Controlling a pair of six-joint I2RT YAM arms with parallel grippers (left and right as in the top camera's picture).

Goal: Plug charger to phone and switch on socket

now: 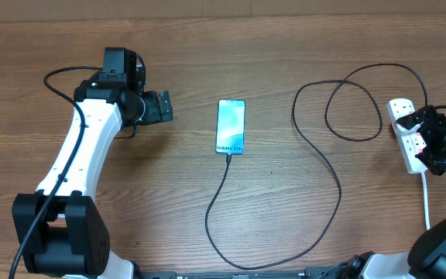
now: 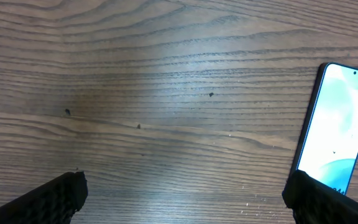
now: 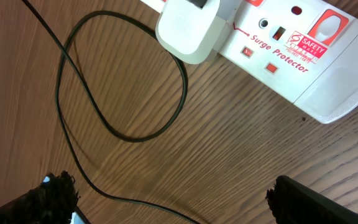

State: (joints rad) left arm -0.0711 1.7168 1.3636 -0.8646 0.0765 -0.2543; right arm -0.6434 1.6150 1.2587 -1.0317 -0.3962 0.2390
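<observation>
The phone [image 1: 231, 126] lies flat mid-table, light blue screen up; its edge also shows in the left wrist view [image 2: 337, 130]. The black charger cable [image 1: 316, 151] runs from the phone's near end, loops across the table and ends at a white adapter [image 3: 188, 28] plugged into the white power strip [image 1: 407, 139], whose red switches show in the right wrist view [image 3: 272, 65]. My left gripper [image 1: 161, 107] is open and empty, left of the phone. My right gripper [image 1: 432, 139] is open and empty, over the power strip.
The strip's white cord [image 1: 427, 198] runs toward the front edge at the right. The cable loops [image 3: 123, 81] lie left of the strip. My arm bases stand at the front left and front right.
</observation>
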